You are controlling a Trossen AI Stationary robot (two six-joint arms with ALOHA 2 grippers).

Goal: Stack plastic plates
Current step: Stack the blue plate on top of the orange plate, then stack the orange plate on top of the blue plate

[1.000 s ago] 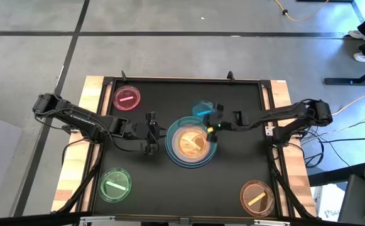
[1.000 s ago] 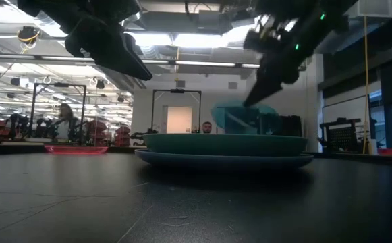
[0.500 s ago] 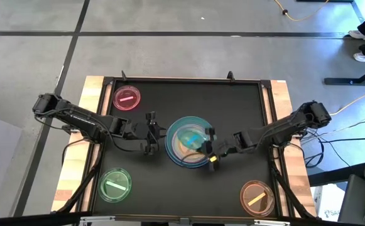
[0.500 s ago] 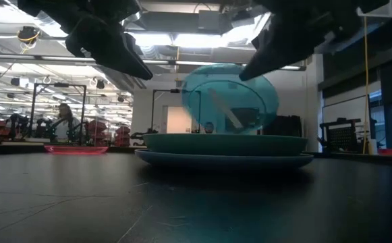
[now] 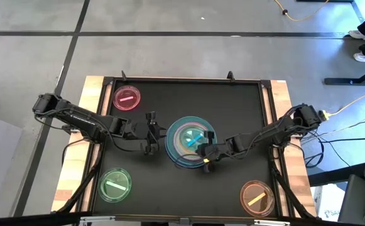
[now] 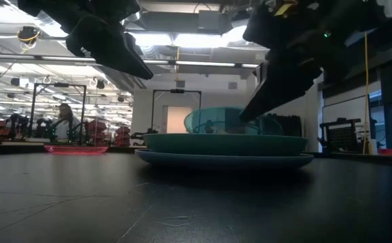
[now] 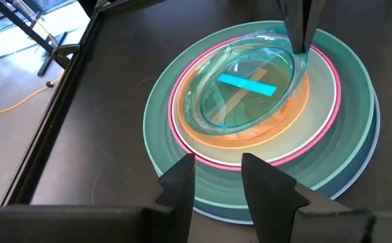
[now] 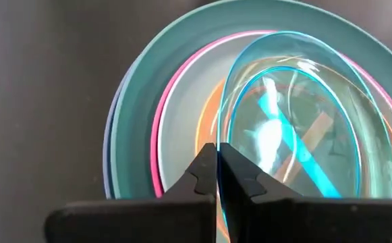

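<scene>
A stack of plates (image 5: 176,150) stands mid-table: a blue-grey plate at the bottom, then dark green, pale mint and pink plates, with a translucent orange dish (image 7: 276,118) on top. A translucent blue dish (image 5: 192,138) lies over the orange one. My right gripper (image 5: 205,154) is at the stack's near-right side, shut on the blue dish (image 8: 303,128). My left gripper (image 5: 151,133) waits open just left of the stack, its fingers (image 7: 182,182) short of the stack's rim. My right gripper pinches the blue dish's rim (image 8: 224,128) between its two fingers, one inside the dish and one outside. The fingers (image 7: 300,27) slant down from above and the table's right. The dish sits slightly tilted in the orange dish, its held side raised.
Three more small translucent dishes lie apart on the black table: a pink one (image 5: 127,98) far left, a green one (image 5: 115,184) near left, an orange one (image 5: 256,196) near right. A raised frame (image 5: 182,80) borders the table. People show far off in the room behind.
My right gripper carried the blue dish from beyond the stack's far-right side over the stack and toward the near edge. The dish was clearly tilted half a second ago and has come down to lie nearly flat on the orange dish.
</scene>
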